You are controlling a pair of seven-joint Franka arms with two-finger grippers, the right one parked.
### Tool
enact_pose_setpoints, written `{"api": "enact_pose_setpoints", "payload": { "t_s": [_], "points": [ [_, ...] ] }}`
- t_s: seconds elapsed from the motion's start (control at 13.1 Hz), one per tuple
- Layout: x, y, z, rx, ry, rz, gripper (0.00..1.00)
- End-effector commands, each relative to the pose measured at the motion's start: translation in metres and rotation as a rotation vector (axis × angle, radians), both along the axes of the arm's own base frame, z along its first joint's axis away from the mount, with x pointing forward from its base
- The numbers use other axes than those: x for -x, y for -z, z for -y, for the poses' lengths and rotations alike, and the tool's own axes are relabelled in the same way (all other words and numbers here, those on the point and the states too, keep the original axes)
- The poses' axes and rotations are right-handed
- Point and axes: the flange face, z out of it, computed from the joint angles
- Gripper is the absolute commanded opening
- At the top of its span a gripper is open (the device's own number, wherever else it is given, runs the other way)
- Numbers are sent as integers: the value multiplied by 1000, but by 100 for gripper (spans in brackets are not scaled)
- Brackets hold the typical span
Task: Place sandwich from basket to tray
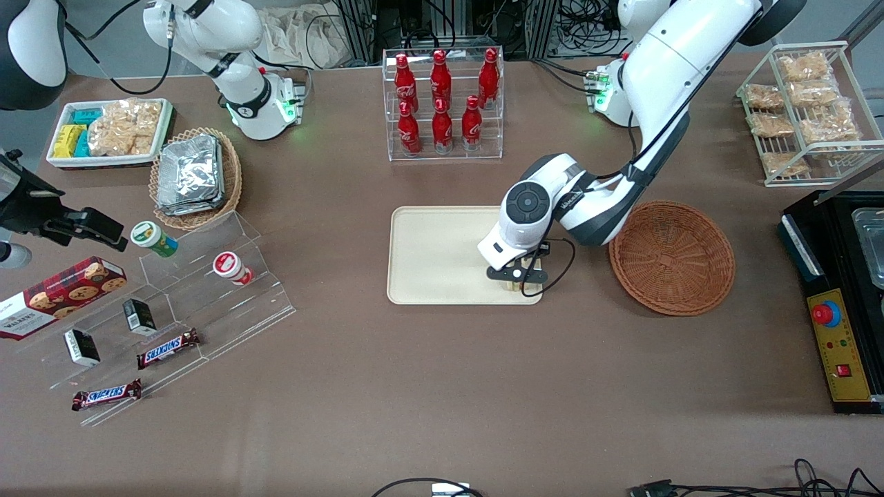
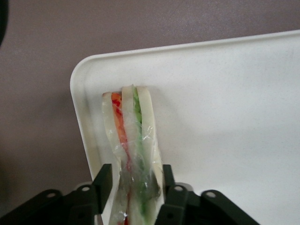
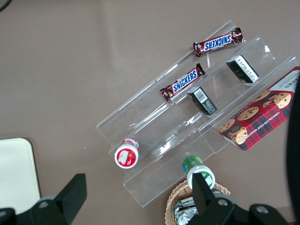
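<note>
Sandwich (image 2: 132,140) in pincer (image 2: 134,185) over tray (image 2: 225,117)

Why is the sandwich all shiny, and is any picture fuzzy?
Left wrist view: the sandwich has clear wrap that catches the light, so it glints; the claw is shut on it over a corner of the tray, and its fingers look soft, being close to the camera. Front view: even light, sharp, soft shadow under the arm. Right wrist view: sharp too.

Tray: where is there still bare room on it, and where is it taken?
The tray is bare except the corner nearest the basket and the front camera. There the gripper is shut on the sandwich, close to the rim.
</note>
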Motion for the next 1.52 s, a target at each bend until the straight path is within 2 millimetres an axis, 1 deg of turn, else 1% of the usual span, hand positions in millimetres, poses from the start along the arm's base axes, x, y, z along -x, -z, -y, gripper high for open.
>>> {"api": "enact_pose_setpoints", "payload": {
  "t_s": [0.0,0.08,0.23,0.3,0.38,0.53,0.61,0.69,0.76,0.84,0.91,0.99,1.07,1.14,1.22,1.3,1.37,1.45],
  "points": [
    [-5,-10,1,3,3,20,100],
    [-5,-13,1,3,0,20,100],
    [-10,-27,0,-18,-9,15,100],
    [-13,-38,-1,-32,-13,13,100],
    [-17,-54,-2,-50,-16,17,100],
    [-21,-110,-4,-39,-76,14,100],
    [-24,-145,-16,-17,-105,37,100],
    [-29,-173,-32,-4,-138,67,100],
    [-22,-210,-43,-15,-149,87,100],
    [-19,-239,-62,-21,-166,100,100],
    [-22,-269,-93,-18,-193,119,100],
    [-16,-295,-124,-25,-195,108,100],
    [-14,-312,-158,-46,-205,102,100],
    [-10,-323,-198,-46,-227,102,100],
    [-3,-334,-229,-23,-227,106,100],
    [-6,-336,-263,-10,-242,100,100],
    [-7,-342,-290,5,-244,102,100],
    [-9,-346,-310,17,-248,105,100]
  ]
}}
